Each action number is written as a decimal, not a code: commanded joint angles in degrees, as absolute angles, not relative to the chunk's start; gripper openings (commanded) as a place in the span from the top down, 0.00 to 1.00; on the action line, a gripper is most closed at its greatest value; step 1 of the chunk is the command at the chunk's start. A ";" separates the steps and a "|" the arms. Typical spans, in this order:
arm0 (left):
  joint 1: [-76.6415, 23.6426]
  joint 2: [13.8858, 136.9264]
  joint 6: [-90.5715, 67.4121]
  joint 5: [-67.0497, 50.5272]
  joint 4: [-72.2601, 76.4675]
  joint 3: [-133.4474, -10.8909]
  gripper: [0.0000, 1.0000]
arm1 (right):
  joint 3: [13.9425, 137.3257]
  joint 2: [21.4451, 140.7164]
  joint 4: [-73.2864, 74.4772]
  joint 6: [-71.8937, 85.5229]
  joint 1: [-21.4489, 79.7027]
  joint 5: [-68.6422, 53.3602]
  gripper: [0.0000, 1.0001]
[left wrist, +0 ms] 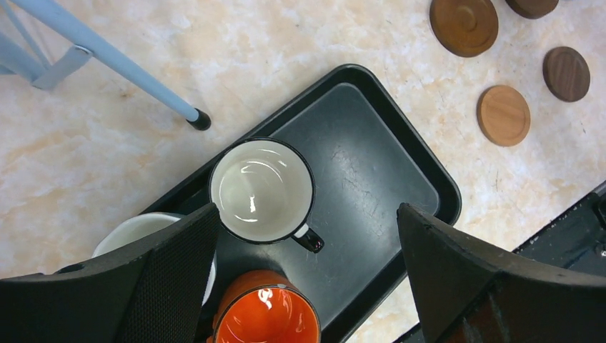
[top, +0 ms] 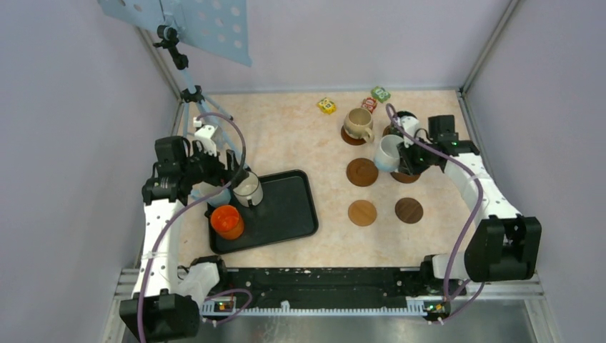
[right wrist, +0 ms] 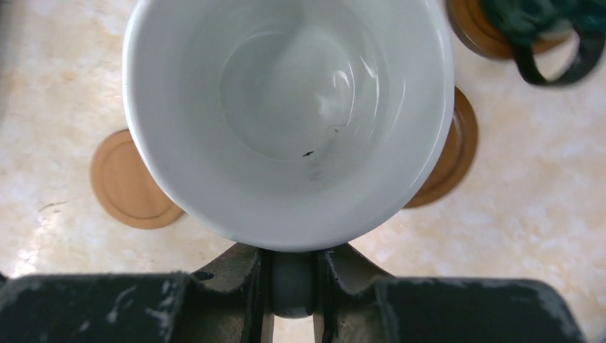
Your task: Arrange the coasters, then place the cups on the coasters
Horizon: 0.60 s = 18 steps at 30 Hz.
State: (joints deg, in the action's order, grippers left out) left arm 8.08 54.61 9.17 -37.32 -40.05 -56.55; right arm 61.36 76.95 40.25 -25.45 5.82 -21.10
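White mug point(right wrist: 289, 114) tight in the right gripper point(right wrist: 293, 282) above a coaster point(right wrist: 461, 143) — left gripper point(left wrist: 307, 214) wide open over the tray point(left wrist: 386, 164).

- Left arm point(top: 154, 229): white links, black joint housings, a lilac cable looping alongside.
- Right arm point(top: 493, 200): the same white-and-black build, with a lilac cable.
- Fingers point(left wrist: 171, 279): black wedges with finely textured inner faces.

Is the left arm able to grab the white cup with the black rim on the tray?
Probably yes. The left gripper hangs open above the black-rimmed cup, and nothing covers it. The orange cup sits close by on the tray, so a finger might bump it.
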 commanded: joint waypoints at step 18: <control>2.27 58.52 14.11 -35.99 -43.95 -59.90 0.01 | 55.58 79.35 25.47 -25.28 -4.13 -13.57 1.00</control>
